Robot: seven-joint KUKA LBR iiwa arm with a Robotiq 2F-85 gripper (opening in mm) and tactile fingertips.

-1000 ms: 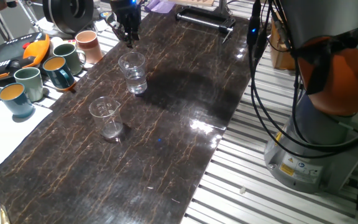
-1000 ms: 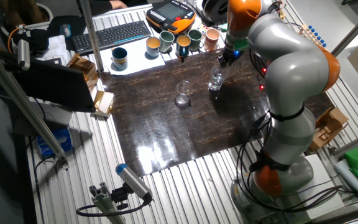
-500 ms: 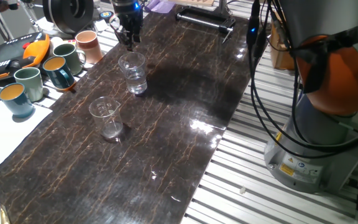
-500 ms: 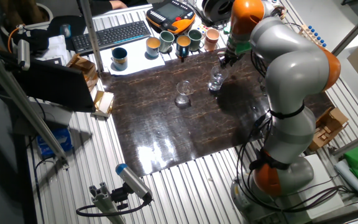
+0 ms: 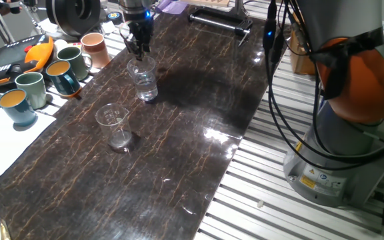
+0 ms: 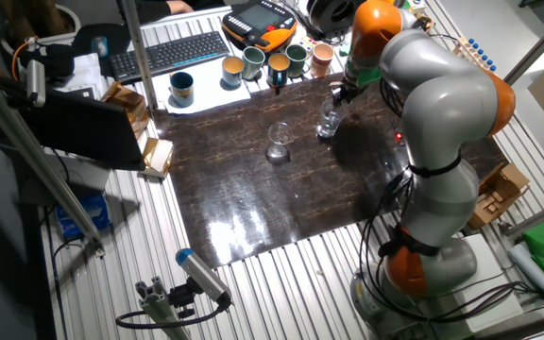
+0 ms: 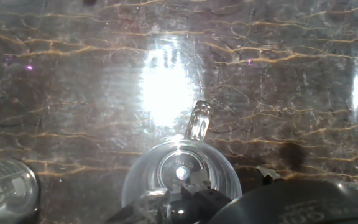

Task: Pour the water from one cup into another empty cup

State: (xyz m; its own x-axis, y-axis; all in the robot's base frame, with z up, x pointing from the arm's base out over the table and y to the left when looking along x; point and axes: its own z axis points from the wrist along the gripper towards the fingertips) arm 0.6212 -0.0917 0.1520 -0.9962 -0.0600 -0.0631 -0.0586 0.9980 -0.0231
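Observation:
The one cup (image 5: pixel 143 78), a clear thick-based tumbler, stands upright on the dark marble table with water (image 5: pixel 146 91) to about half its height. My gripper (image 5: pixel 139 48) points down right over its far rim, open and holding nothing. In the hand view the tumbler (image 7: pixel 160 171) fills the lower middle; one fingertip (image 7: pixel 197 121) lies just beyond its wall and the other sits over its inside. The empty cup (image 5: pixel 114 125), thin with a flared rim, stands nearer the front left. From the other side I see the tumbler (image 6: pixel 329 121), the empty cup (image 6: pixel 279 142) and the gripper (image 6: pixel 339 94).
A row of coloured ceramic mugs (image 5: pixel 64 67) lines the table's left edge, close to the tumbler. An orange and black pendant (image 5: pixel 20 57) lies behind them. A keyboard (image 6: pixel 170 52) sits beyond the table. The robot's base (image 5: pixel 342 133) stands to the right.
My gripper has come down and slightly toward the tumbler, from above and behind it to right at its rim. Neither cup has moved.

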